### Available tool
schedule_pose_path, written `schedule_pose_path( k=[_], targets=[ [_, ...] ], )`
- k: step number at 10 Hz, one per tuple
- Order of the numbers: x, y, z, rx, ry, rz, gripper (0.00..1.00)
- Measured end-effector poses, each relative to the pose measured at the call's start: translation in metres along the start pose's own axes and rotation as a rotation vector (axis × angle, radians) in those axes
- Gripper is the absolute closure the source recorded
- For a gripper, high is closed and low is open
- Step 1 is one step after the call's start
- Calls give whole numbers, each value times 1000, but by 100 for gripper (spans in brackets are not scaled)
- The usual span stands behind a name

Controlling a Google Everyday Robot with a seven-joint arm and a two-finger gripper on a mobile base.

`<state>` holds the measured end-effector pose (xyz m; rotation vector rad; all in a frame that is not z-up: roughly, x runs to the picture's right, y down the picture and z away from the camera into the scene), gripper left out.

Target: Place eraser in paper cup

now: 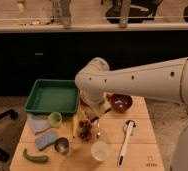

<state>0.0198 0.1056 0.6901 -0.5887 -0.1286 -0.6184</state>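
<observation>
The white paper cup [100,150] stands upright near the table's front edge, its pale inside showing. My gripper [93,116] hangs below the big white arm [137,80], high over the middle of the table, about a cup's width behind the paper cup. It sits well above the yellow strip [76,123] and the cluster of dark reddish bits [85,132]. The arm's bulk covers most of the gripper. I cannot make out the eraser; it is hidden or lost in the dark shapes under the gripper.
A green tray [51,96] lies at the back left and a brown bowl [120,103] at the back right. A light green cup [55,119], a metal cup [62,145], grey cloths [43,132], a green vegetable [35,158], a spoon [98,129] and a white brush [125,141] lie around.
</observation>
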Motion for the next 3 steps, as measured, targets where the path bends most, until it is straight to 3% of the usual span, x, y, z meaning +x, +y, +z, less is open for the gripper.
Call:
schedule_pose_path(
  k=[3],
  targets=[
    [-12, 11, 1, 13, 10, -4, 100]
  ],
)
